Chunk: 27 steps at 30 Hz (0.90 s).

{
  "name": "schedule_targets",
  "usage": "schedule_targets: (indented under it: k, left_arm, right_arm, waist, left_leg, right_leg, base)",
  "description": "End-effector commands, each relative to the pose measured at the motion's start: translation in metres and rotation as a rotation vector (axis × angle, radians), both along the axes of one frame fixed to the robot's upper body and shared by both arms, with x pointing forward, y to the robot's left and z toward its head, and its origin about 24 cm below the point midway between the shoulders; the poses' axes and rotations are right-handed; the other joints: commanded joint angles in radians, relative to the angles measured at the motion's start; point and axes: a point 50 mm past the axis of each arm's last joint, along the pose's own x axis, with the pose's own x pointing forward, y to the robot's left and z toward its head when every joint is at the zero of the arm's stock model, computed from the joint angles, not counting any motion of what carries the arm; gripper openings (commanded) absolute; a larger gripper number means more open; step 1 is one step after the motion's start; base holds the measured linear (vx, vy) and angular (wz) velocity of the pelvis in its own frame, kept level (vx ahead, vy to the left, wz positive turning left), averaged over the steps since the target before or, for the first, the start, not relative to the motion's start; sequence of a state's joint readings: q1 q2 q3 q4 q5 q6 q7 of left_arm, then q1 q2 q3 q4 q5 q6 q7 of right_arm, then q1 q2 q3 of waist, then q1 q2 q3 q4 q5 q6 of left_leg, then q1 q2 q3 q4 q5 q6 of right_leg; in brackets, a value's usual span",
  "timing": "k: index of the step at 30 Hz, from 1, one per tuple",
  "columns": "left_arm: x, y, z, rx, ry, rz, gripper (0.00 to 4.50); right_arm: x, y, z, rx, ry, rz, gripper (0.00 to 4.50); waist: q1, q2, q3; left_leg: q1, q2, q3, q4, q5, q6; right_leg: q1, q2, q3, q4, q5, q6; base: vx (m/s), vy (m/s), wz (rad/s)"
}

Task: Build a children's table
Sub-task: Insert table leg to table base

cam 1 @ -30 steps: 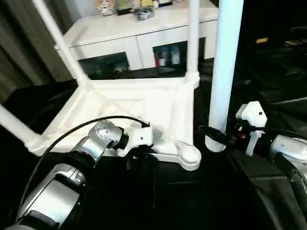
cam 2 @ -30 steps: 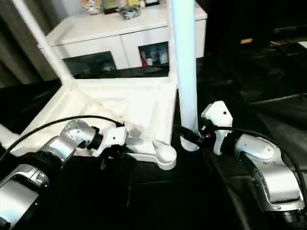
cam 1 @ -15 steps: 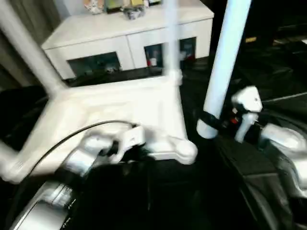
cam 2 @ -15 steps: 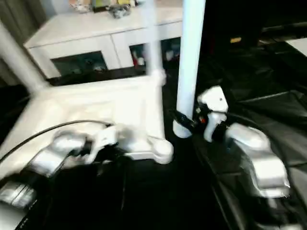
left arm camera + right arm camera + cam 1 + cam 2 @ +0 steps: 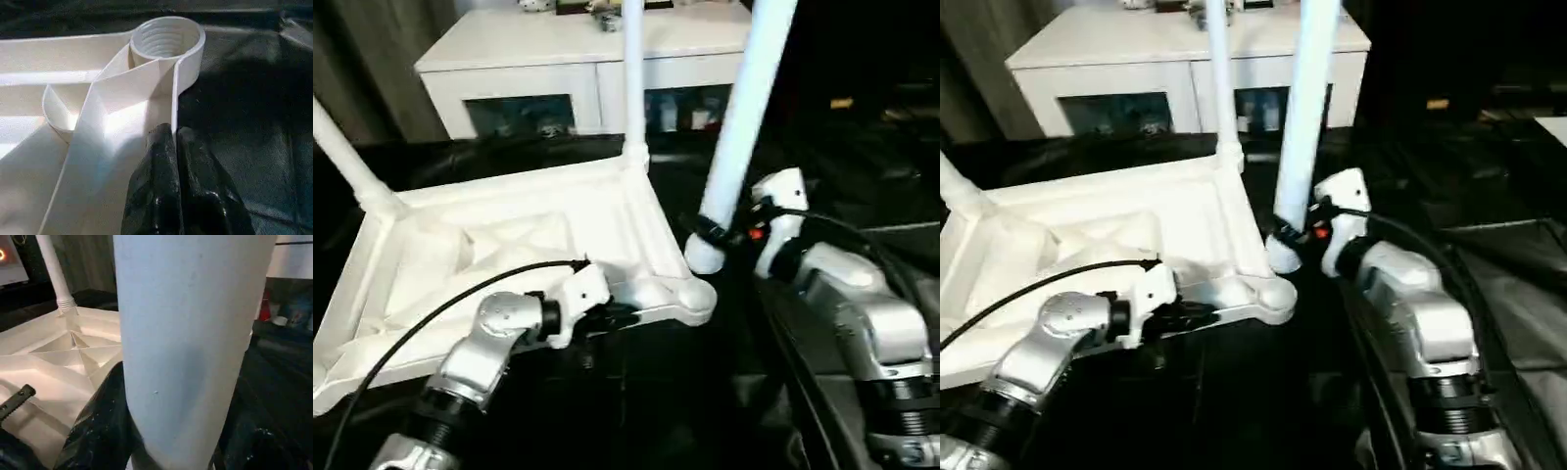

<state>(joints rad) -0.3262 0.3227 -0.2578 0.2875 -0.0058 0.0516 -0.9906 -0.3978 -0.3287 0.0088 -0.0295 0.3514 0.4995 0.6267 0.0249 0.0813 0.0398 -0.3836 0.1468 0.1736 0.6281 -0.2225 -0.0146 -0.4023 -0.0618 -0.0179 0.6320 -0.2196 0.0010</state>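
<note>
Tilting leg [image 5: 739,127] nearer empty socket [image 5: 693,297]

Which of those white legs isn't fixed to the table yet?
The leg held by the right gripper; its end hangs beside the empty corner socket.

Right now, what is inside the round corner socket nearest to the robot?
The socket holds no leg: ridged rings line its inner wall. Its bottom is hidden. The loose leg, held by the right gripper, hangs beside it.
</note>
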Motion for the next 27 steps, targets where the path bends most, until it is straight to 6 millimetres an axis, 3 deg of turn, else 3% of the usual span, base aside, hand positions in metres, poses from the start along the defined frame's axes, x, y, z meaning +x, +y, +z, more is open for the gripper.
schedule_targets:
  k: [1, 6, 7, 8, 10, 14, 17, 21, 27]
  left_arm:
    - [-0.003, 0.008, -0.008, -0.030, 0.017, 0.099, 0.03]
    - [-0.010, 0.014, -0.018, 0.075, 0.051, 0.059, 0.03]
    - [-0.013, 0.017, -0.022, 0.121, 0.076, 0.035, 0.03]
    - [-0.015, 0.020, -0.024, 0.151, 0.091, 0.020, 0.01]
    - [-0.014, 0.021, -0.023, 0.160, 0.098, 0.019, 0.01]
    - [-0.011, 0.022, -0.019, 0.154, 0.106, 0.020, 0.00]
    - [-0.011, 0.024, -0.019, 0.214, 0.144, -0.027, 0.00]
    - [-0.007, 0.026, -0.019, 0.253, 0.147, -0.031, 0.00]
    - [0.000, 0.025, -0.015, 0.266, 0.152, -0.018, 0.00]
  right_arm:
    - [-0.003, 0.007, 0.006, 0.019, -0.020, 0.030, 1.84]
    - [-0.006, 0.007, 0.003, -0.001, -0.009, 0.048, 1.84]
    - [-0.007, 0.007, 0.001, -0.008, 0.004, 0.057, 1.84]
    - [-0.007, 0.007, 0.000, -0.012, 0.014, 0.063, 1.84]
    - [-0.008, 0.006, -0.001, -0.014, 0.031, 0.071, 1.84]
    - [-0.009, 0.005, -0.006, -0.021, 0.075, 0.082, 1.83]
    - [-0.011, 0.005, -0.019, -0.040, 0.131, 0.098, 1.83]
    - [-0.010, 0.004, -0.021, -0.048, 0.139, 0.100, 1.83]
    - [-0.010, 0.004, -0.020, -0.024, 0.153, 0.105, 1.83]
  waist:
    - [0.011, -0.026, -0.064]
    - [0.015, -0.029, -0.062]
    - [0.016, -0.023, -0.063]
    - [0.015, -0.024, -0.062]
    - [0.014, -0.019, -0.062]
    - [0.014, -0.023, -0.061]
    - [0.013, -0.028, -0.057]
    - [0.013, -0.028, -0.055]
    - [0.010, -0.023, -0.049]
  left_leg:
    - [0.013, 0.077, -0.029, -0.069, 0.002, 0.132]
    - [0.013, 0.075, -0.028, -0.071, -0.018, 0.110]
    - [0.014, 0.075, -0.030, -0.071, -0.019, 0.106]
    - [0.014, 0.075, -0.030, -0.072, -0.019, 0.103]
    - [0.017, 0.075, -0.029, -0.073, -0.027, 0.090]
    - [0.018, 0.074, -0.028, -0.075, -0.053, 0.068]
    - [0.019, 0.073, -0.027, -0.079, -0.090, 0.049]
    - [0.022, 0.073, -0.029, -0.083, -0.108, 0.031]
    - [0.028, 0.074, -0.030, -0.091, -0.171, -0.003]
  right_leg:
    - [0.052, -0.085, 0.034, -0.057, 0.072, -0.273]
    - [0.053, -0.083, 0.036, -0.059, 0.049, -0.269]
    - [0.053, -0.083, 0.036, -0.058, 0.048, -0.266]
    - [0.053, -0.082, 0.035, -0.058, 0.049, -0.266]
    - [0.051, -0.079, 0.035, -0.058, 0.063, -0.269]
    - [0.055, -0.080, 0.037, -0.060, 0.062, -0.277]
    - [0.056, -0.081, 0.038, -0.066, 0.015, -0.275]
    - [0.057, -0.081, 0.040, -0.070, -0.034, -0.266]
    - [0.054, -0.081, 0.042, -0.080, -0.129, -0.254]
  base:
    - [0.000, 0.000, 0.00]
    - [0.000, 0.000, 0.00]
    - [0.000, 0.000, 0.00]
    - [0.000, 0.000, 0.00]
    - [0.000, 0.000, 0.00]
    - [0.000, 0.000, 0.00]
    - [0.000, 0.000, 0.00]
    - [0.000, 0.000, 0.00]
    - [0.000, 0.000, 0.00]
